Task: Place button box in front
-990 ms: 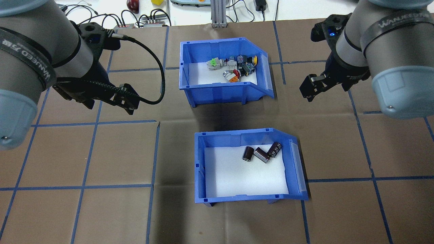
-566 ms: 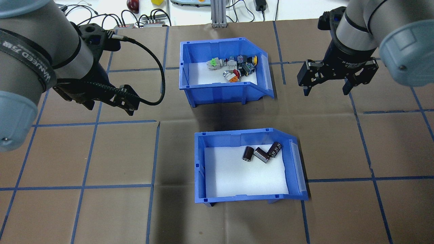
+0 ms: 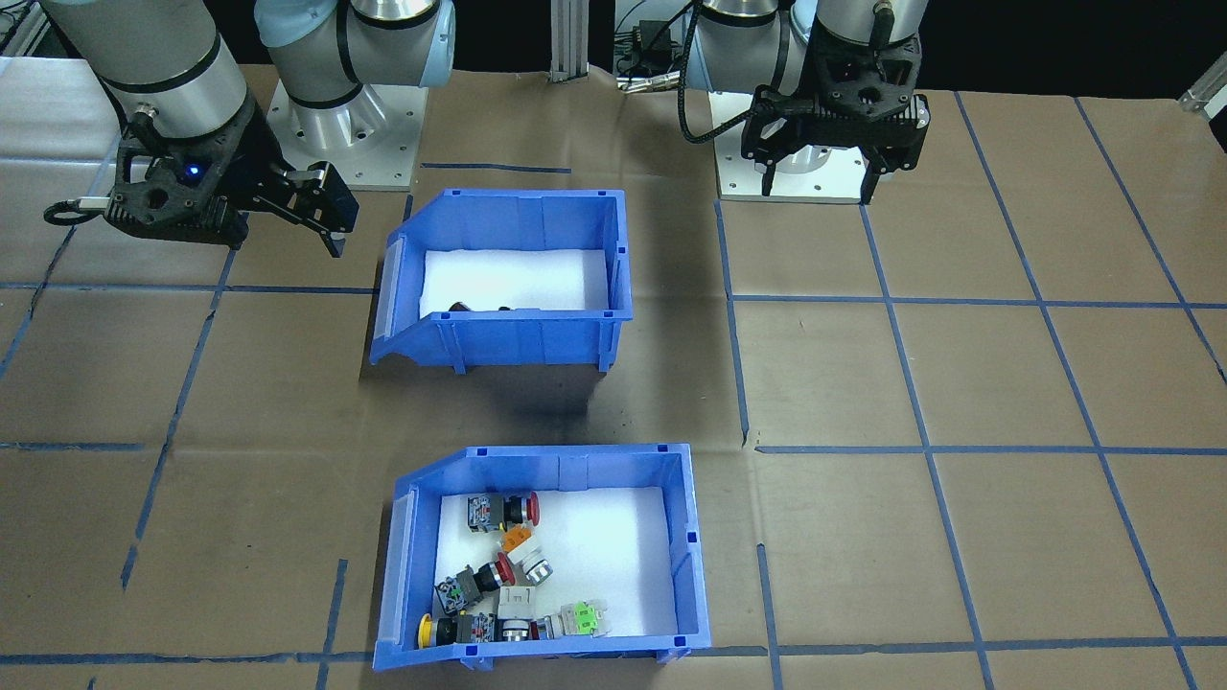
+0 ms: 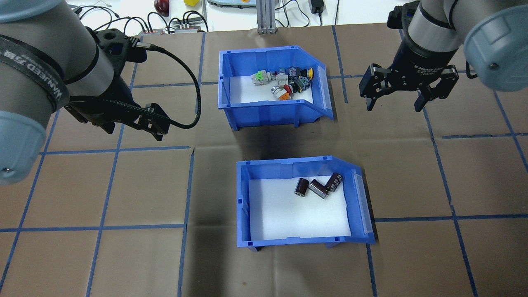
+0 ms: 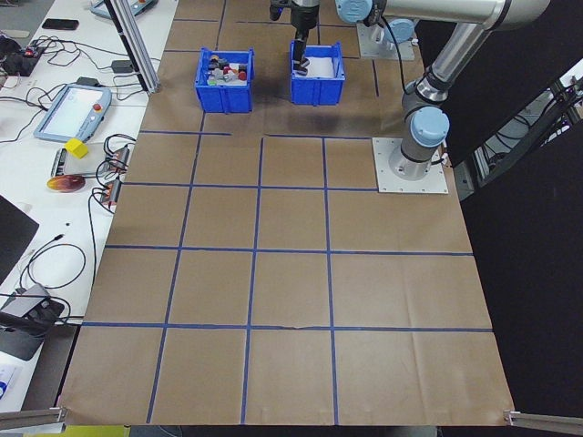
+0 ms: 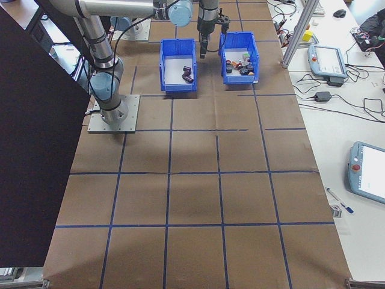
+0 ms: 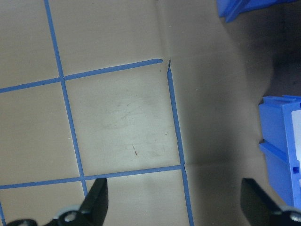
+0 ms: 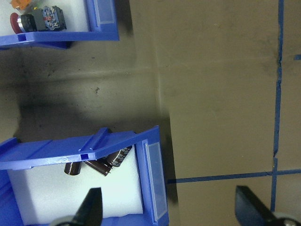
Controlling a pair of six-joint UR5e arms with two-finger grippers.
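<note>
1. The right gripper (image 4: 392, 100) has swung round since a second ago, its fingers now spread wide and empty.
2. The button box (image 4: 272, 86) sits untouched, beside those fingers toward the table's middle.
3. The left gripper (image 4: 152, 121), open and idle, hangs well apart; grasping likely comes next.

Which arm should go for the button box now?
The right gripper, probably: jaws open, hanging beside the button box by its low open end. The left gripper is higher and farther from it.
</note>
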